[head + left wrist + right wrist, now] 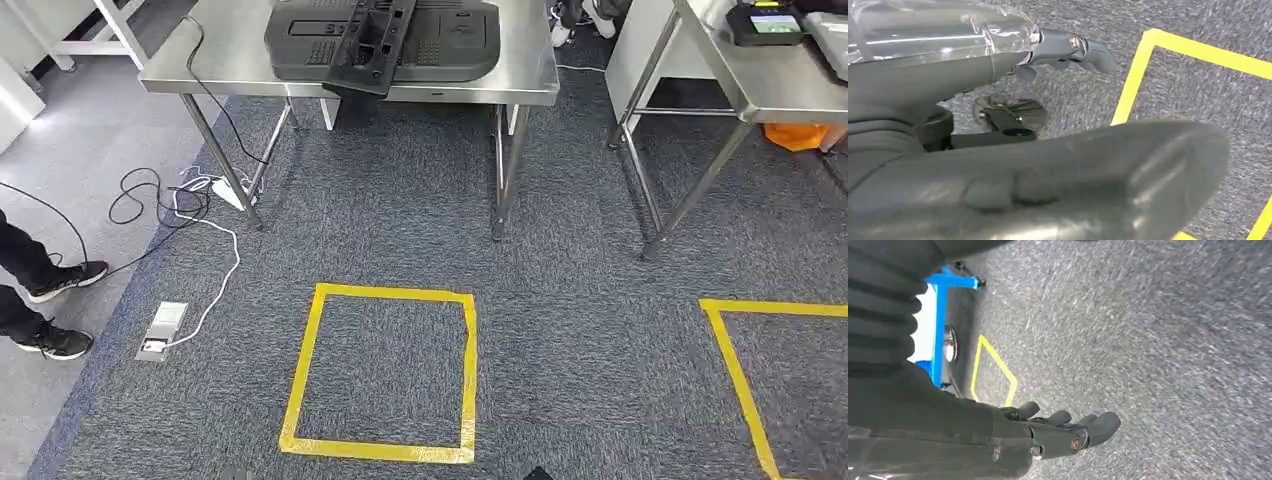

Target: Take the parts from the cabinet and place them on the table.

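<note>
A broad dark grey plastic part (450, 40) lies on the steel table (200, 70) at the far side of the head view. A narrower black part (368, 45) lies across it, its end reaching over the table's front edge. My left hand (1013, 65) hangs above the carpet in the left wrist view, fingers (1083, 47) stretched out, thumb (1108, 170) apart, nothing in it. My right hand (1048, 432) also hangs over the carpet, its fingers (1098, 425) nearly straight and holding nothing.
Two yellow tape squares (380, 370) mark the carpet before the table. A second steel table (780, 90) stands at the right. A person's shoes (60, 280) are at the left, beside cables (160, 200) and a floor socket (163, 330). A blue frame (940, 315) is in the right wrist view.
</note>
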Tool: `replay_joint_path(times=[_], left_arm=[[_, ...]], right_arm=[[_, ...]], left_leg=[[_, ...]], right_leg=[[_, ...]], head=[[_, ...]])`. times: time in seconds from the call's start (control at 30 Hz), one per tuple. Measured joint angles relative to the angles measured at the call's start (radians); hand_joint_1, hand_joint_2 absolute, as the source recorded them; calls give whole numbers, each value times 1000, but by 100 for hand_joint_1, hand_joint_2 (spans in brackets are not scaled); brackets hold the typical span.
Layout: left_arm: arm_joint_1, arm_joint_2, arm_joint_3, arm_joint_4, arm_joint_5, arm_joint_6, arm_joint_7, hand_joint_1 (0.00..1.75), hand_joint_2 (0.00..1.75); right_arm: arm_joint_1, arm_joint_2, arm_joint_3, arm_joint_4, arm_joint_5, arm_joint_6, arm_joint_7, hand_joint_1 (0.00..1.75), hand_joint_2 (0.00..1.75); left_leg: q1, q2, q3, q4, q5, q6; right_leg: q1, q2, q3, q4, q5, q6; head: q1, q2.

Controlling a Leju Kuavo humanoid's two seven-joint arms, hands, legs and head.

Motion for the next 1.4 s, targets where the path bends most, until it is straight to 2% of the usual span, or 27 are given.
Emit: replay_joint_path(times=[0.03, 0.07, 0.13, 0.17, 0.2, 0.3, 0.37, 0.43, 0.5, 0.53, 0.57, 0.6, 0.67, 0.7, 0.73, 0.83, 0.9, 0.93, 1.0, 1.03, 1.07, 1.13, 1.2, 1.23, 1.27, 1.37, 1.4], left_arm=[[1, 0, -1, 0, 0, 1, 2, 0, 0], [1, 0, -2, 0, 0, 1, 4, 0, 0], [0, 0, -5, 0, -2, 2, 7, 0, 0], [-1, 0, -5, 0, -3, 3, 8, 0, 0], [-2, 0, -6, 0, -5, 4, 8, 0, 0], [-4, 0, -7, 0, -6, 5, 11, 0, 0], [-3, 0, -7, 0, -6, 5, 11, 0, 0], [-6, 0, -7, 0, -6, 5, 11, 0, 0], [-5, 0, -7, 0, -6, 5, 12, 0, 0], [-4, 0, -7, 0, -6, 5, 12, 0, 0], [-4, 0, -7, 0, -6, 5, 12, 0, 0], [-4, 0, -7, 0, -6, 5, 13, 0, 0], [-5, 0, -7, 0, -6, 5, 13, 0, 0], [-6, 0, -7, -1, -6, 5, 13, 0, 0], [-7, 0, -7, -1, -6, 5, 13, 0, 0], [-5, 0, -7, -1, -6, 5, 13, 0, 0], [-5, 0, -7, -1, -6, 7, 13, 0, 0], [-6, 0, -8, -1, -6, 7, 13, 0, 0], [-7, 0, -8, -1, -6, 7, 13, 0, 0], [-5, 0, -8, -1, -6, 7, 13, 0, 0], [-3, 0, -7, -1, -5, 7, 13, 0, 0], [-2, 0, -8, -1, -4, 7, 13, 0, 0], [-3, 0, -8, -1, -4, 8, 13, 0, 0], [-4, 0, -8, -1, -4, 7, 13, 0, 0], [-7, 0, -8, -1, -4, 8, 12, 0, 0], [-1, 0, -8, -1, -3, 8, 12, 0, 0], [-1, 0, -8, -1, -2, 8, 12, 0, 0]], right_arm=[[1, 0, 4, 1, 0, 0, 3, 0, 175], [1, 0, 8, 3, 0, 2, 5, 0, 175], [1, 1, 14, 5, 0, 4, 7, 0, 175], [1, 2, 16, 5, 0, 5, 8, 0, 175], [1, 2, 19, 6, 0, 5, 9, 0, 175], [0, 2, 26, 6, -4, 6, 14, 0, 175], [-1, 2, 31, 6, -5, 6, 15, 0, 175], [-1, 5, 37, 6, -6, 6, 16, 0, 175], [-1, 5, 39, 7, -6, 6, 16, 0, 175], [0, 5, 39, 7, -6, 6, 16, 0, 175], [2, 5, 40, 7, -7, 6, 16, 0, 175], [3, 5, 40, 7, -7, 6, 16, 0, 175], [2, 5, 40, 7, -7, 6, 16, 0, 175], [2, 5, 40, 7, -7, 6, 16, 0, 175], [2, 5, 40, 9, -7, 6, 16, 0, 175], [2, 5, 44, 9, -8, 5, 19, 0, 175], [1, 7, 51, 9, -9, 6, 22, 0, 175], [1, 7, 56, 9, -9, 6, 22, 0, 175], [2, 6, 60, 9, -10, 6, 23, 0, 175], [3, 6, 64, 9, -10, 6, 24, 0, 175], [3, 6, 67, 9, -10, 6, 25, 0, 175], [3, 6, 75, 9, -10, 8, 27, 0, 175], [2, 6, 83, 9, -10, 8, 27, 0, 175], [2, 5, 88, 9, -10, 8, 27, 0, 175], [2, 5, 92, 9, -10, 8, 27, 0, 175], [0, 5, 100, 9, -10, 8, 29, 0, 175], [-1, 4, 103, 9, -10, 8, 31, 0, 175]], left_leg=[[2, 0, -19, 57, -18, -3], [3, 0, -15, 63, -10, -3], [4, 1, 54, -47, 53, 1], [4, 3, 109, -151, 97, 5], [4, 14, 142, -229, 111, 10], [-5, 11, 137, -246, 108, 24], [-2, 6, 135, -255, 118, 42], [1, 4, 131, -260, 127, 58], [-2, 1, 125, -259, 129, 62], [-3, -2, 122, -258, 130, 63], [-3, -8, 120, -257, 131, 63], [-3, -13, 120, -255, 131, 63], [-3, -25, 121, -251, 130, 62], [-2, -30, 121, -247, 129, 59], [-8, -33, 115, -244, 129, 51], [-3, -52, 107, -244, 138, 35], [-3, -56, 104, -231, 126, 24], [-6, -38, 89, -195, 97, 18], [2, -24, 25, -44, 17, 8], [4, -22, -6, 28, -10, 5], [5, -21, -20, 63, -14, 3], [7, -16, 17, 0, 34, 3], [10, 8, 103, -170, 116, 6], [8, 40, 122, -224, 118, 9], [1, 37, 125, -244, 114, 16], [-1, 20, 116, -237, 115, 33], [5, 17, 119, -247, 122, 44]], right_leg=[[1, -3, -4, 1, 2, 1], [1, -4, -6, 2, 3, 1], [0, -8, -7, 5, 4, 3], [-1, -10, -6, 6, 3, 4], [0, -12, -6, 7, 3, 8], [7, -20, -14, 11, 7, 27], [4, -23, -14, 10, 7, 41], [1, -3, -40, 77, -53, 47], [1, 2, -106, 229, -134, 51], [1, 4, -135, 296, -156, 53], [1, 4, -145, 323, -152, 53], [1, 4, -128, 293, -124, 52], [1, 11, -45, 129, -34, 46], [0, 28, -6, 43, -1, 42], [2, 51, 4, 21, -18, 41], [6, 39, -1, 17, -12, 33], [-6, 18, 1, 3, -1, 17], [-5, 16, 0, 1, 1, 11], [-3, -2, -2, 1, 1, 6], [-2, -11, -3, 2, 0, 6], [-2, -18, -3, 2, 0, 6], [-3, -32, -2, 4, -1, 7], [-4, -43, 1, 7, -5, 14], [2, -48, 1, 9, -8, 19], [6, -51, -3, 16, -11, 25], [4, -70, 0, 11, -9, 40], [0, -61, -1, 16, -19, 48]], head=[[-1, 0], [-1, 0], [-1, 0], [-2, 0], [-4, 0], [0, 0], [2, 0], [10, 0], [23, 0], [24, 0], [25, 0], [26, 0], [29, 0], [34, 0], [36, 0], [31, 0], [31, 0], [18, 0], [5, 0], [4, 0], [3, 0], [-1, 0], [-3, 0], [-6, 0], [-10, 0], [5, 0], [5, 0]])
